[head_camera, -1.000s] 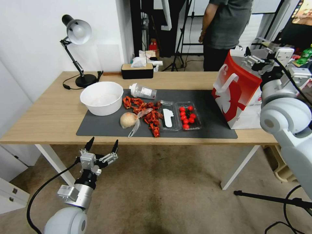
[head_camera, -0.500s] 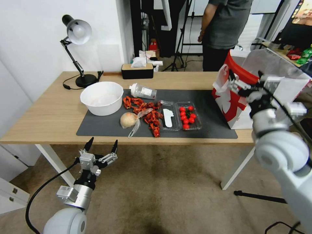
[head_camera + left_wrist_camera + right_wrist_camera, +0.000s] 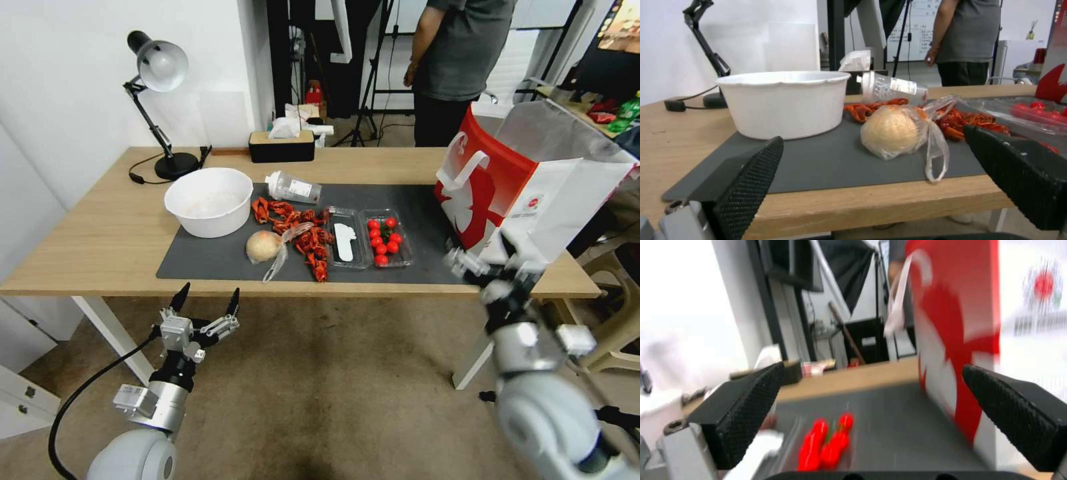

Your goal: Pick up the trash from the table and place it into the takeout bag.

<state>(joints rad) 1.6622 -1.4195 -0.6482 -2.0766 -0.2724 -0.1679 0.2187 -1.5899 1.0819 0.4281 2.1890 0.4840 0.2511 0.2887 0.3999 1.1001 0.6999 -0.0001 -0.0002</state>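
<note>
Trash lies on the table's [image 3: 100,233] dark mat [image 3: 427,200]: a white bowl [image 3: 209,200], a clear labelled bottle [image 3: 293,188] on its side, a heap of red scraps [image 3: 300,233] and a beige round lump in a clear bag [image 3: 265,246]. The red and white takeout bag [image 3: 507,180] stands open at the table's right end. My left gripper [image 3: 211,289] hangs open just in front of the table's front edge, facing the bagged lump [image 3: 891,131] and the bowl [image 3: 782,103]. My right gripper [image 3: 485,257] is open and empty at the front edge beside the bag [image 3: 960,340].
A clear clamshell with cherry tomatoes [image 3: 383,239] lies on the mat between the scraps and the bag. A desk lamp [image 3: 160,67] and a tissue box [image 3: 281,143] stand along the far edge. A person stands behind the table. A beige chair [image 3: 617,313] is on the right.
My right arm has swung from above the takeout bag down to the table's front edge, its gripper open throughout. The left gripper has barely shifted.
</note>
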